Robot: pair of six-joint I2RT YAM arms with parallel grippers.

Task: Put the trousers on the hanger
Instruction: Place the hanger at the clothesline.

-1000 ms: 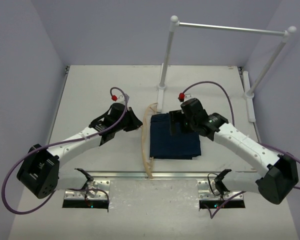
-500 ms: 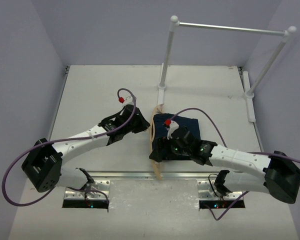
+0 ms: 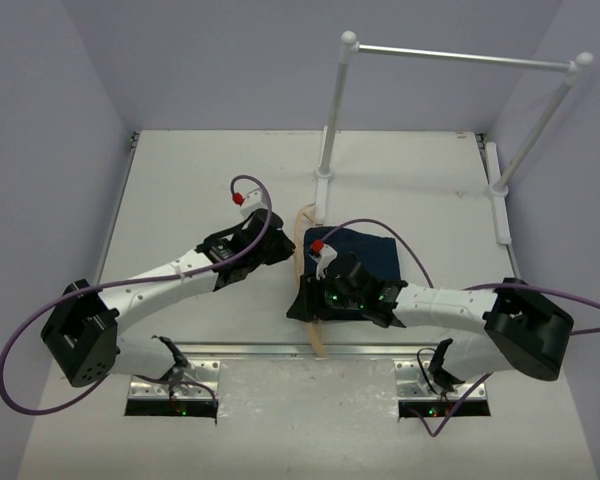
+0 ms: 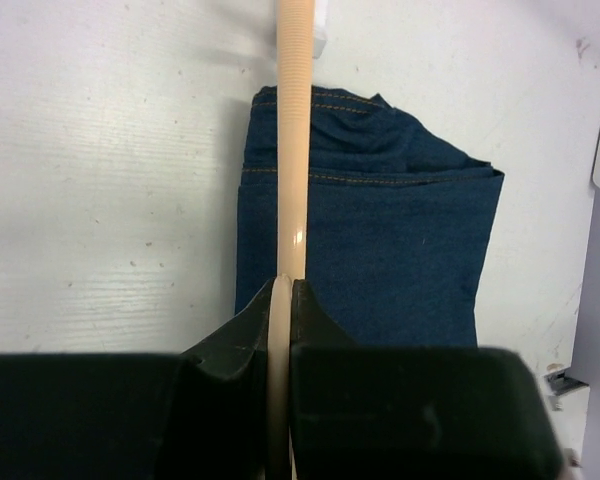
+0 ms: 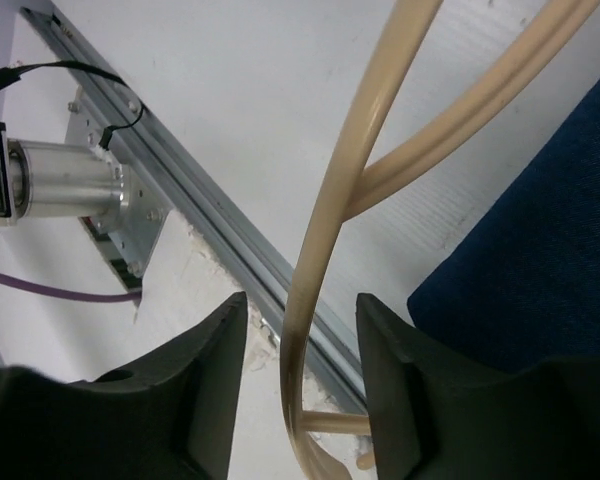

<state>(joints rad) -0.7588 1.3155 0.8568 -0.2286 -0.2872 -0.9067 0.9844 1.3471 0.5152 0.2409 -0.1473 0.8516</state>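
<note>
Top external view: the trousers (image 3: 378,258) lie folded into a dark blue block on the white table (image 3: 200,180), a little right of its middle. The hanger (image 3: 301,245) runs along their left edge from far to near, its near end reaching over the aluminium strip (image 3: 250,350) at the table's front.

Seen from the left wrist, the folded denim (image 4: 390,240) shows lines of orange stitching at its far end. The tan bar (image 4: 293,120) crosses over its left margin. The left gripper (image 4: 282,300) is clamped tight on that bar, its dark fingers pressed to both sides.

From the right wrist, the right gripper (image 5: 302,340) straddles the curved wooden bar (image 5: 330,220) with its jaws partly apart. A gap shows on either side, so it grips nothing. A corner of the jeans (image 5: 540,230) lies just to one side, and the metal strip (image 5: 200,190) and a purple cable (image 5: 50,288) lie beyond.

The right arm reaches across the near half of the cloth and hides it from above. Behind, at the far right, stands a white rail (image 3: 460,55) on two ball-topped posts, its left foot almost reaching the jeans.
</note>
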